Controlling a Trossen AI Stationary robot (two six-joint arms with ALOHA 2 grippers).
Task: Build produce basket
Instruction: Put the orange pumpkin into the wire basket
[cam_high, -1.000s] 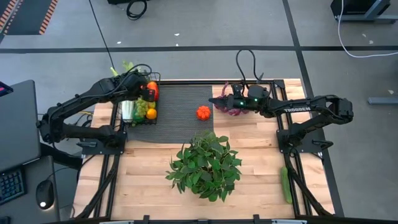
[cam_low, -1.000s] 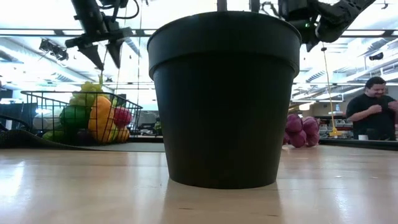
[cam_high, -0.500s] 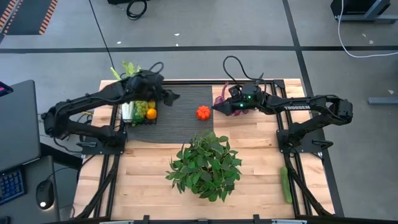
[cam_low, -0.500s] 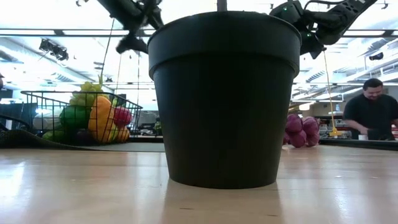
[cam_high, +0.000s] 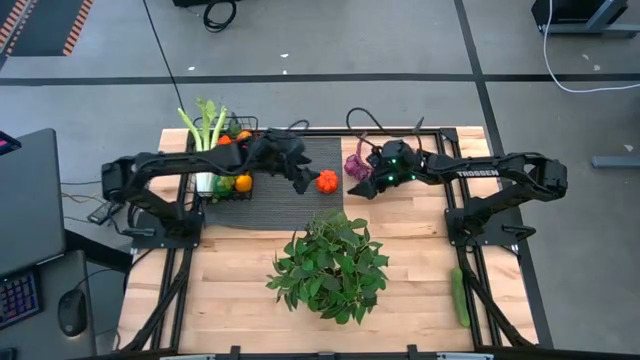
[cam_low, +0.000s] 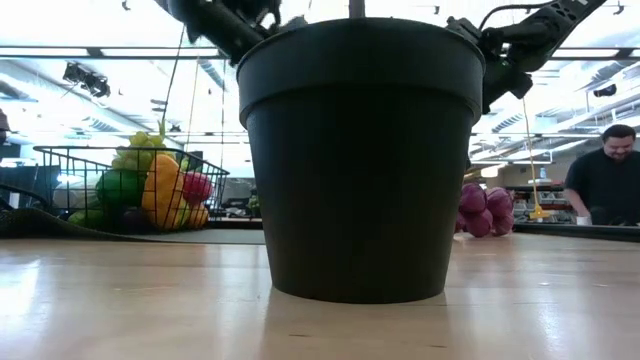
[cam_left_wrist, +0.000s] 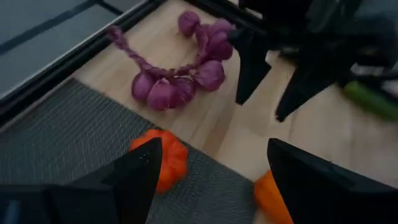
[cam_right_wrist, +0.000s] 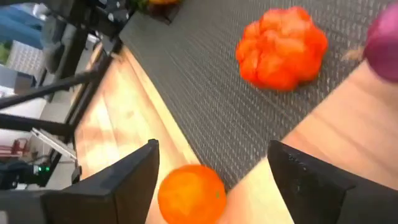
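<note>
The left arm extends across the ribbed dark mat (cam_high: 270, 185), with the left claw (cam_high: 303, 183) beside the orange pumpkin-shaped toy (cam_high: 326, 181); its fingers stand apart and grip nothing. The right arm reaches in from the opposite side, with the right claw (cam_high: 368, 186) above the bare wood just beside the purple bulb string (cam_high: 356, 166); its fingers also stand apart and empty.

The pumpkin-shaped toy is lobed and matte, and lies on the mat's woven surface. The bulb string consists of glossy rounded purple bulbs on a braided stem, lying on the wooden table (cam_high: 420, 290). A smooth orange (cam_right_wrist: 190, 195) lies at the mat's edge.

The black wire-mesh basket (cam_low: 60, 158) stands at the mat's left end, holding green, yellow and red produce; celery (cam_high: 205, 125) projects above it. A cucumber (cam_high: 459, 296) lies at the table's right edge. The potted leafy plant (cam_high: 330, 262) stands mid-table.
</note>
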